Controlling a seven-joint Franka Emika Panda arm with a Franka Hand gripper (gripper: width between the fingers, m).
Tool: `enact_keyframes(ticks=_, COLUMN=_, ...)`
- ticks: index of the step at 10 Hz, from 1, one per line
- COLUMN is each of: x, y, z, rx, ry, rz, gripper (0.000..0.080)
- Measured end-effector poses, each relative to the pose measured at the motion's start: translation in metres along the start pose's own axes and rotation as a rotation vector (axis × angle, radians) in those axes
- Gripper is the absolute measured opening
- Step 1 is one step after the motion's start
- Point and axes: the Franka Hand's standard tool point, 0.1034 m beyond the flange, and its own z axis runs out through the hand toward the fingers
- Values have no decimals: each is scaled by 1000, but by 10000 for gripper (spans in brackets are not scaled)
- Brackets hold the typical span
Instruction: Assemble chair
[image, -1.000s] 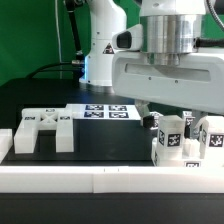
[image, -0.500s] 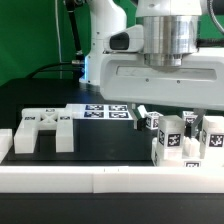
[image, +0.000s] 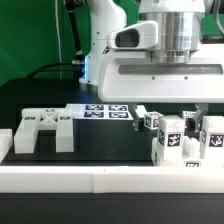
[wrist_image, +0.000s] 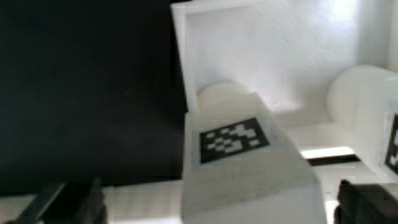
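Several white chair parts with black-and-white tags stand clustered (image: 178, 138) at the exterior view's right. My gripper (image: 168, 108) hangs just above this cluster, its fingers visible below the wide white hand. In the wrist view the gripper (wrist_image: 217, 205) is open, with the dark fingertips (wrist_image: 71, 200) far apart. A white tagged block (wrist_image: 231, 150) lies between and below them, with a gap to the fingers. A flat white panel (wrist_image: 267, 45) lies beyond it. A notched white frame (image: 45, 128) lies at the exterior view's left, far from the gripper.
The marker board (image: 105, 111) lies flat behind the parts, in the middle. A long low white border rail (image: 100, 180) runs along the front. A small white block (image: 4, 142) sits at the far left edge. The robot's base (image: 100, 55) stands behind.
The hand has stayed at the same height and place. More of the tagged parts under it now shows.
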Motion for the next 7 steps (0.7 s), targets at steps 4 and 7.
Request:
enact_keyframes(ticks=4, x=-1, y=1, z=1, rx=-2, ry=-2, rz=22, gripper=283)
enact_keyframes(ticks=7, x=0, y=2, z=1, rx=-1, ry=0, rz=111, gripper=288)
